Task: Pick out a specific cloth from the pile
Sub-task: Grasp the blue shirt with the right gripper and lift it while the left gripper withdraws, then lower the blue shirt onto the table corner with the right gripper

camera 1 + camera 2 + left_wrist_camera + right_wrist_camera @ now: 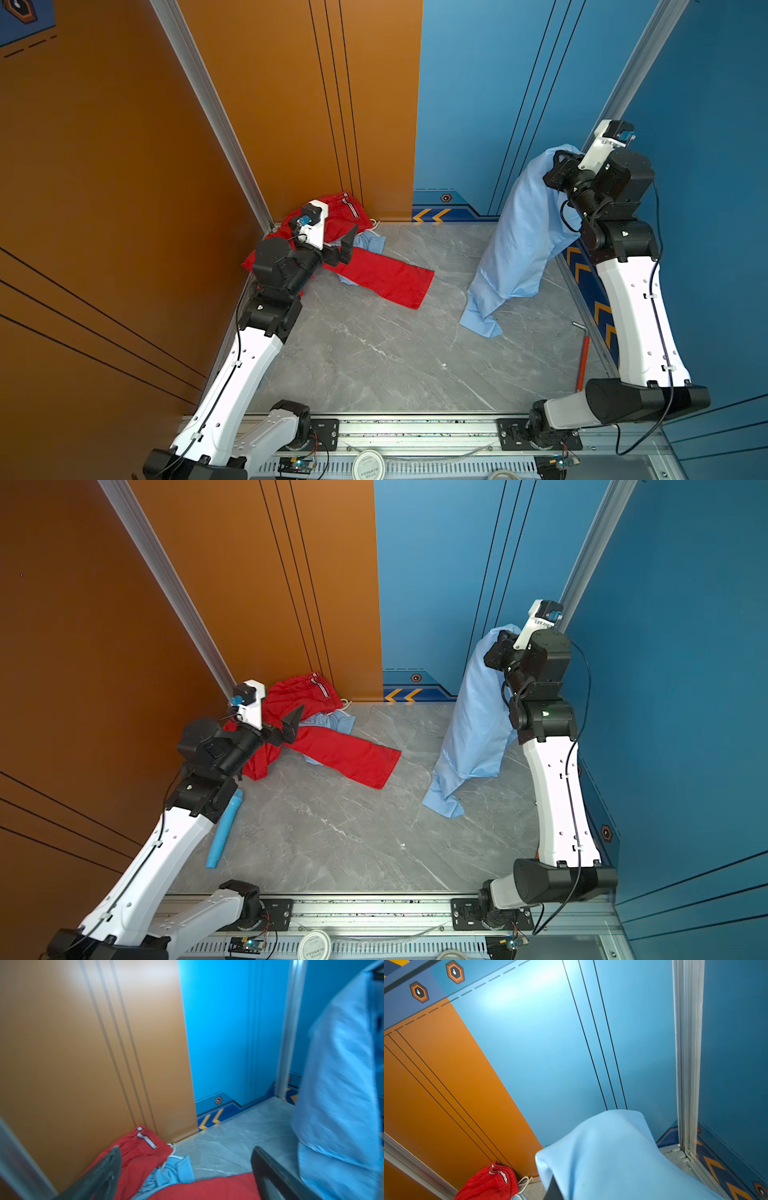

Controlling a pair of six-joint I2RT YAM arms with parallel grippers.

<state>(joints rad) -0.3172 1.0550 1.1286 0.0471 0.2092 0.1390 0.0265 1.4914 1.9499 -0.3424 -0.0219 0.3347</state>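
Right fingers pinch the cloth, which hangs lengthwise, tail pointing down.

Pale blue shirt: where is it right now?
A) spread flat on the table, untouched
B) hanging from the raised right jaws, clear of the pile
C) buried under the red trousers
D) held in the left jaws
B: the shirt hangs draped from the shut right jaws, lifted well apart from the red trousers, while the left jaws stand open and empty above those trousers.
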